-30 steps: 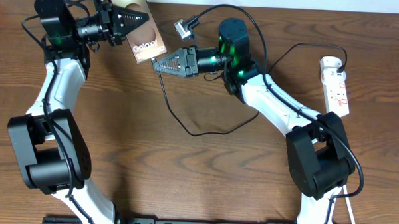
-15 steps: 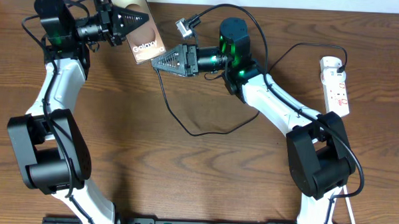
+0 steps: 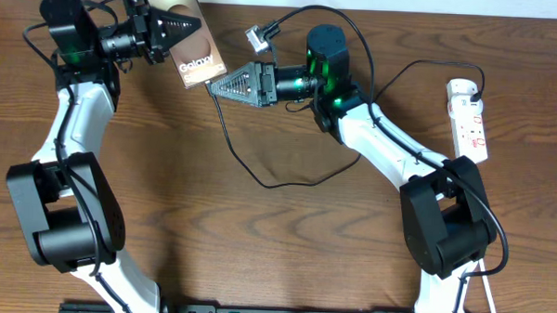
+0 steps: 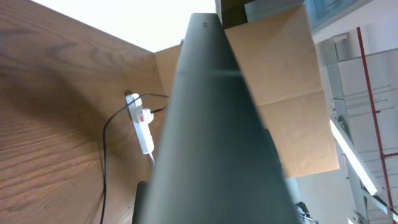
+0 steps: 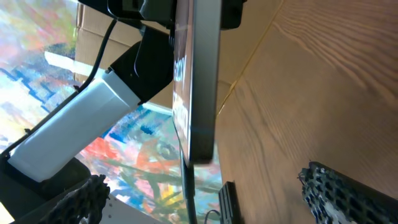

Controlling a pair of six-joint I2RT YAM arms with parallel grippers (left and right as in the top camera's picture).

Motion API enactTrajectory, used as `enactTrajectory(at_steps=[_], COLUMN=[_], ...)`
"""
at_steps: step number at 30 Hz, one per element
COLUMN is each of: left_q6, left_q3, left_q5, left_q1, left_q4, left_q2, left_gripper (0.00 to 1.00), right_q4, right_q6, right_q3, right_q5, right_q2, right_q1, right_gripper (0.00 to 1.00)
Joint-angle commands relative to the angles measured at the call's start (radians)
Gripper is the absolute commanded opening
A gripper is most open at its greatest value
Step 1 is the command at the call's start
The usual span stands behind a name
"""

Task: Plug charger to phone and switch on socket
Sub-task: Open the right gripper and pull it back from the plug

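phone: brown-grey slab, white "Galaxy" lettering facing up, skewed, rear-left. It's clamped in the left end effector and sits edge-on in the right wrist view.
charger: thin black cable. Tip meets the phone's lower end; can't confirm it's seated. Slack loops across mid counter.
socket: white strip with red marks, flat at the counter's right edge, black plug at its far end. Switch state unreadable.

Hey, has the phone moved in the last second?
Yes. The phone, held by the left gripper, has shifted slightly left in the overhead view, away from the white power strip.
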Motion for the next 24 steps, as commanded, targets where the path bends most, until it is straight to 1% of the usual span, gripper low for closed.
enactTrajectory(at_steps=[1, 7, 10, 16, 20, 22, 24], left_q6=[0.018, 0.018, 0.031, 0.071, 0.078, 0.088, 0.122], left_q3=[0.01, 0.01, 0.01, 0.01, 0.01, 0.01, 0.01], left_q5=[0.024, 0.024, 0.024, 0.022, -0.014, -0.037, -0.052], left_q1=[0.028, 0.069, 0.082, 0.086, 0.086, 0.086, 0.086], left_q4=[0.008, 0.008, 0.008, 0.008, -0.002, -0.031, -0.076], left_q2=[-0.008, -0.008, -0.008, -0.007, -0.006, -0.006, -0.006], left_gripper=[0.07, 0.07, 0.07, 0.07, 0.07, 0.07, 0.07], right_q4=[0.0, -0.007, -0.047, -0.24, -0.374, -0.433, -0.47], right_q6=[-0.031, -0.031, -0.066, -0.217, -0.32, -0.37, -0.434], right_q3=[0.003, 0.003, 0.003, 0.003, 0.003, 0.003, 0.003], right_q5=[0.008, 0.007, 0.007, 0.013, 0.052, 0.073, 0.08], right_q2=[0.0, 0.0, 0.0, 0.0, 0.0, 0.0, 0.0], right_q1=[-0.042, -0.12, -0.157, -0.191, -0.189, -0.187, -0.185], right_gripper=[0.99, 0.99, 0.99, 0.99, 0.99, 0.99, 0.99])
